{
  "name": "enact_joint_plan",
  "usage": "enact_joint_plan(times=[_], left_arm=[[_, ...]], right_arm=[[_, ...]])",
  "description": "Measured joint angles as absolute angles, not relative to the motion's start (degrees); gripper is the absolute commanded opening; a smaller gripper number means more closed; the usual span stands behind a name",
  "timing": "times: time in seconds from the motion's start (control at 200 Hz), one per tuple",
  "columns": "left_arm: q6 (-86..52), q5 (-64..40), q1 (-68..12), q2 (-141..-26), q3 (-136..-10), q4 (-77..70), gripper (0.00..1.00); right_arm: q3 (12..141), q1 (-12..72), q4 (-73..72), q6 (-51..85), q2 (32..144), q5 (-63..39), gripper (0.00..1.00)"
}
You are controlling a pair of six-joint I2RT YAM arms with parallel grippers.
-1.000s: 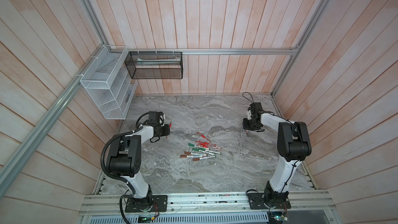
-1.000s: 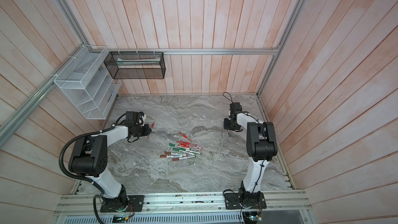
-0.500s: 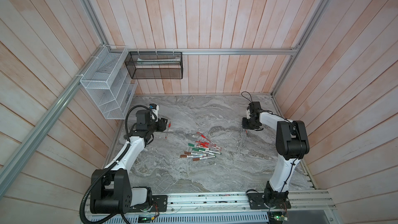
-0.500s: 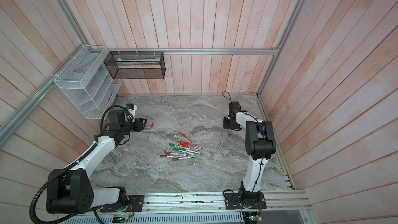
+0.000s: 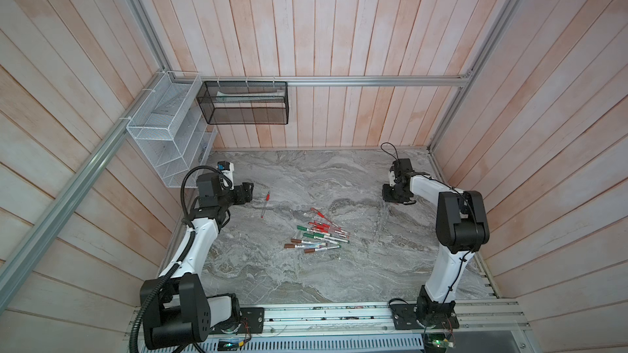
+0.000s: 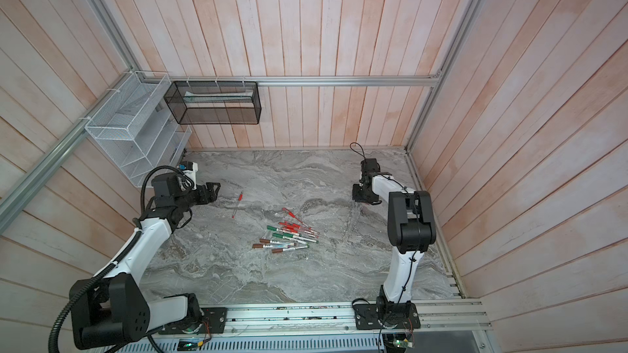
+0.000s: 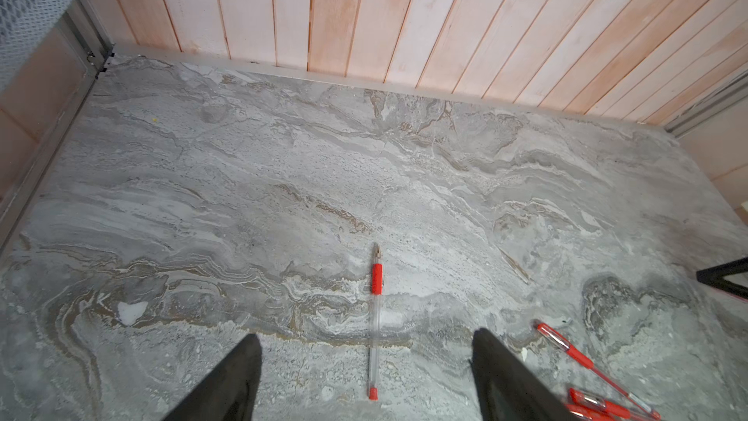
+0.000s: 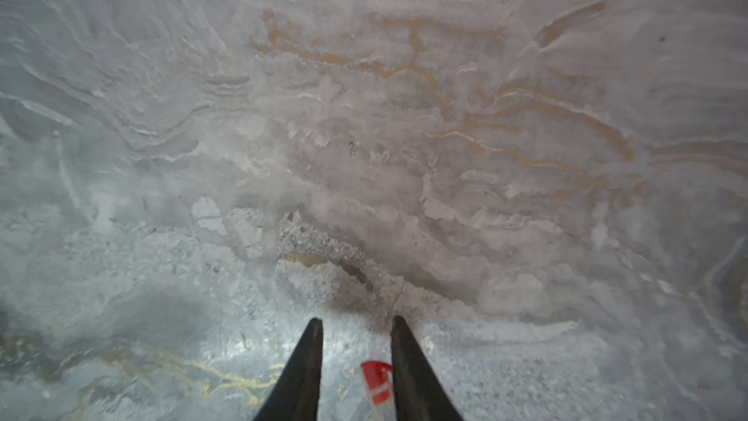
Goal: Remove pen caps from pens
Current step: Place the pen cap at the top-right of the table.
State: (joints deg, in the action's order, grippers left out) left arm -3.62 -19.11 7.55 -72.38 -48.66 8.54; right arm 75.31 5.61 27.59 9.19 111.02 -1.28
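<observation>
One thin clear pen (image 7: 375, 317) with a red grip and a bare tip lies alone on the marble table (image 5: 272, 276), also seen in both top views (image 5: 265, 204) (image 6: 237, 204). My left gripper (image 7: 366, 336) is open and empty, just left of that pen in both top views (image 5: 249, 187) (image 6: 214, 187). My right gripper (image 8: 357, 319) hovers low at the table's far right (image 5: 387, 195) (image 6: 356, 195), jaws parted. A small red pen cap (image 8: 377, 382) rests against one finger, not squeezed. The other pens (image 5: 317, 236) (image 6: 287, 236) lie in a heap mid-table.
A white wire rack (image 5: 163, 137) and a black mesh basket (image 5: 244, 103) hang on the walls at the back left. Wooden walls close in three sides. A metal rail (image 5: 339, 314) carrying both arm bases runs along the front edge.
My left gripper has opened and drawn back to the left, leaving the clear pen on the table. My right gripper's jaws have parted a little around the red cap.
</observation>
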Motion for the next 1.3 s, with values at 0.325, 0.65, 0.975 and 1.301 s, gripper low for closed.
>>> enact_joint_plan(times=[0.325,0.65,0.975,1.301], left_arm=[[-3.6,-19.9,10.5,-70.1,-47.2,7.9,0.86],[-3.7,-21.0,10.9,-69.1,-46.7,7.8,0.9],[-3.8,-22.3,10.9,-69.2,-46.7,7.7,0.9],[-4.1,-22.7,10.9,-69.8,-46.5,7.2,0.95]], right_arm=[[76.3,8.1,27.8,8.8,108.3,-2.5,0.39],[67.8,2.9,12.3,16.9,109.0,-19.1,0.44],[60.2,4.3,2.8,20.4,103.4,-19.4,0.62],[57.9,8.3,-2.0,18.1,99.4,-14.5,0.92]])
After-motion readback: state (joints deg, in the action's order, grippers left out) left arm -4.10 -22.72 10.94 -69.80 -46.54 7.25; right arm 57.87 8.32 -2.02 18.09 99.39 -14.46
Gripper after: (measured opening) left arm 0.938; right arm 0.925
